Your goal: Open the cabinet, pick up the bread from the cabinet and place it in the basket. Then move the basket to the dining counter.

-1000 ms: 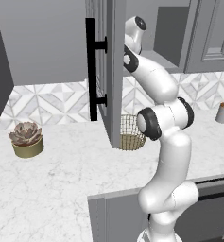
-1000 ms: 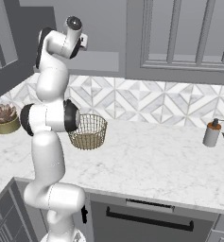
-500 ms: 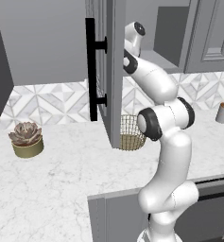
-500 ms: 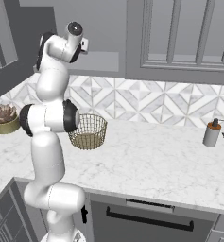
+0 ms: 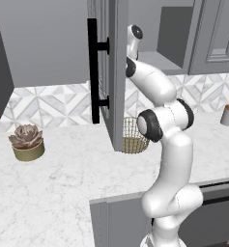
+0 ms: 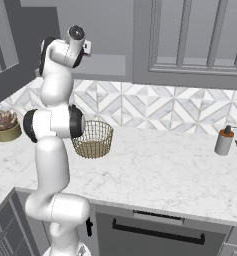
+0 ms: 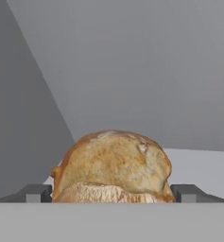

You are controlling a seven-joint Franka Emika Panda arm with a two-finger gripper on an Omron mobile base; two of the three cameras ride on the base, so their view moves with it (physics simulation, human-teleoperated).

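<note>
The cabinet (image 5: 113, 72) is the landmark; its one glazed door stands swung wide, edge-on in the left base view, with the long black bar handle (image 5: 93, 70) on its outer face, and against the earlier frames the door sits as it did while the arm's upper end has pushed further into the opening beside it; the base cameras have not shifted. Below the cabinet runs the marble worktop (image 6: 155, 170) with a geometric tile backsplash (image 6: 155, 107) behind it; no brand, label or writing can be read on anything. One basket (image 6: 92, 139) of pale wire mesh stands on the worktop below the cabinet, just behind the arm's elbow, and has not moved; one potted succulent (image 5: 26, 142) sits on the worktop well to the left of the cabinet door; one small soap bottle (image 6: 224, 141) stands by the backsplash far to the right of the cabinet. One bread (image 7: 112, 165), a round golden-brown bun, lies inside the cabinet on its grey shelf; in the hand view it sits between the two dark fingertips (image 7: 36, 193) of the gripper (image 7: 112, 193); the jaws stand released at full spread, one tip at each side of the bun, and whether they touch it I cannot tell.
</note>
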